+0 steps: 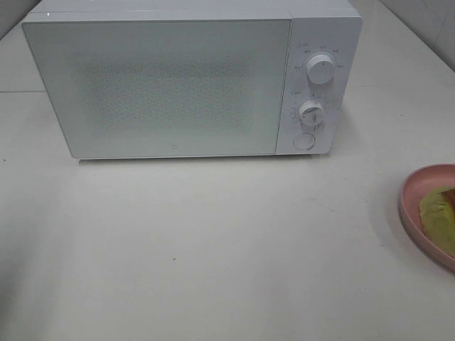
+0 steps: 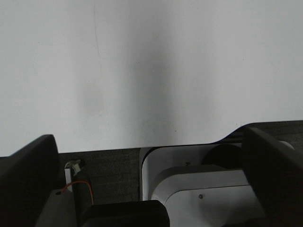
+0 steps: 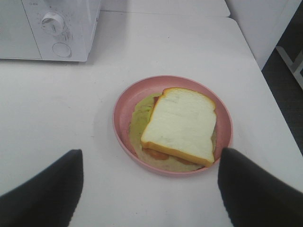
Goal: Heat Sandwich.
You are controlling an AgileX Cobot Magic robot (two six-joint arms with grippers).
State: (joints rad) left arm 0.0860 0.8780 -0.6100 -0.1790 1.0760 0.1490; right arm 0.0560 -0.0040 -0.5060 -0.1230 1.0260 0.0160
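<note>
Sandwich (image 3: 180, 125) sits on the pink plate (image 3: 124, 109) at the right edge of the worktop (image 1: 213, 241), its white bread over a pale green filling. Right claw (image 3: 150, 189) hangs over it with fingers (image 3: 42, 194) spread wide, touching nothing. Left claw (image 2: 151, 182) is spread too, holding nothing, over bare white surface. Microwave (image 1: 178, 85) stands at the back edge, door closed.

Microwave (image 1: 178, 85): smooth white casing, door panel with fine speckled matt finish, 2 glossy white plastic-looking knobs (image 1: 321, 69). Table (image 1: 213, 249): smooth, faintly glossy white top. Plate (image 3: 124, 106): matt pink. Sandwich (image 3: 182, 124): soft, porous white bread, tan crust.
</note>
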